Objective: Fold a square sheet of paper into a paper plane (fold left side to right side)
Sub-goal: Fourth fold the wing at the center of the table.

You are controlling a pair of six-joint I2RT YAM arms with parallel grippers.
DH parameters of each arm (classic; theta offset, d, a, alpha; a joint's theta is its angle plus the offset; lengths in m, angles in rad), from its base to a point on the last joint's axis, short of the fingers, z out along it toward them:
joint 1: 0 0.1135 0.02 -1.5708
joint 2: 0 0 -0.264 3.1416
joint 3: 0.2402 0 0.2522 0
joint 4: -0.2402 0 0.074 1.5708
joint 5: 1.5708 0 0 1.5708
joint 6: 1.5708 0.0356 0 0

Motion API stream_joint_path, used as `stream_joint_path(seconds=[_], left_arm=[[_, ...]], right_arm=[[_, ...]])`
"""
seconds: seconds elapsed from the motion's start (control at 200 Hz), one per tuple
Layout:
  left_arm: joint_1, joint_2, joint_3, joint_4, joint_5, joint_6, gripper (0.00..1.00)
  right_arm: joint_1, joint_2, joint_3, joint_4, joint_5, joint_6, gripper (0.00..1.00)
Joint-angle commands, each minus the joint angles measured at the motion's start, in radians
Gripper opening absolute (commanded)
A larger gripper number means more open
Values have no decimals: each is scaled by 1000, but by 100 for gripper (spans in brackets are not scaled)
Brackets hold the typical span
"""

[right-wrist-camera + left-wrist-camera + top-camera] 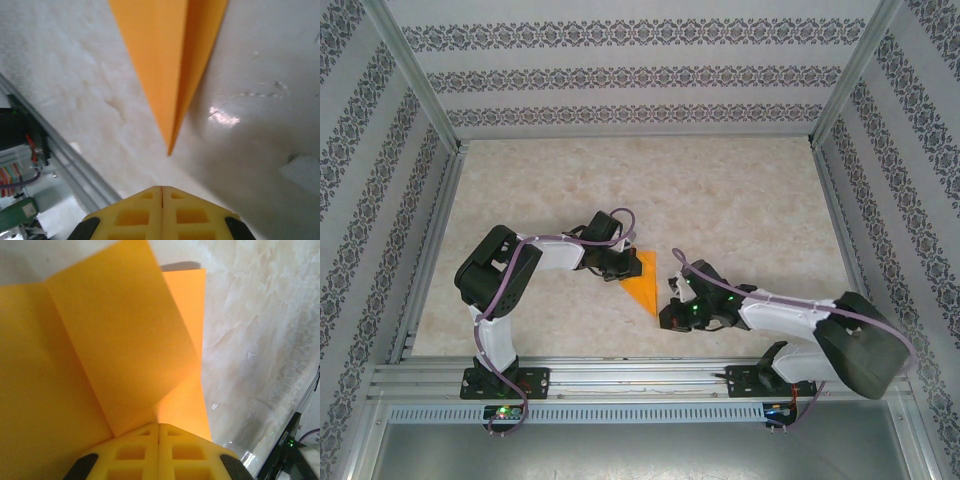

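Note:
The square sheet of paper (645, 283), bright orange, lies folded into a narrow pointed shape at the table's near middle. In the left wrist view one orange flap (130, 335) stands raised over the lower layer (187, 305) and throws a shadow on it. The flap narrows down into the seam of my left gripper (158, 426), whose yellow fingers are shut on it. In the top view, my left gripper (620, 268) sits at the paper's left edge. My right gripper (162, 189) is shut and empty, a short way from the paper's sharp tip (170, 150). From above, my right gripper (672, 298) is just right of that tip.
An aluminium rail (640, 372) runs along the near edge, also seen as a grey rail (75, 167) to the right gripper's left. Frame posts and patterned walls (640, 75) close in the beige table (740, 210). Small white flecks (249, 355) mark the tabletop.

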Motion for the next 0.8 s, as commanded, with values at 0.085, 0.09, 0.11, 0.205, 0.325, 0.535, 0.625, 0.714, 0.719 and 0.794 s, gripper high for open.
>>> stream_joint_path(seconds=[0.085, 0.09, 0.11, 0.205, 0.325, 0.535, 0.625, 0.714, 0.719, 0.794], left_arm=[[11, 22, -26, -105, -121, 15, 0], [10, 22, -26, -104, -121, 15, 0], [11, 22, -26, -102, -120, 15, 0], [11, 23, -27, -99, -117, 12, 0], [10, 20, -26, -103, -117, 13, 0], [10, 21, -28, -102, -116, 12, 0], [11, 20, -27, -105, -119, 13, 0], [11, 21, -27, -103, -118, 12, 0], [11, 21, -27, -101, -118, 12, 0], [11, 21, -24, -102, -118, 12, 0]], right_arm=[[-47, -54, 35, -19, -39, -39, 0], [-48, -53, 36, -17, -38, -39, 0], [-49, -44, 40, -3, -34, -40, 0], [-51, 18, 72, 53, -6, -42, 0], [-51, 113, 120, 116, 21, -43, 0], [-56, 232, 186, 167, 69, -46, 0], [-58, 265, 199, 161, 83, -48, 0], [-62, 281, 194, 146, 102, -46, 0], [-63, 281, 193, 146, 103, -46, 0], [-66, 289, 184, 142, 106, -42, 0]])
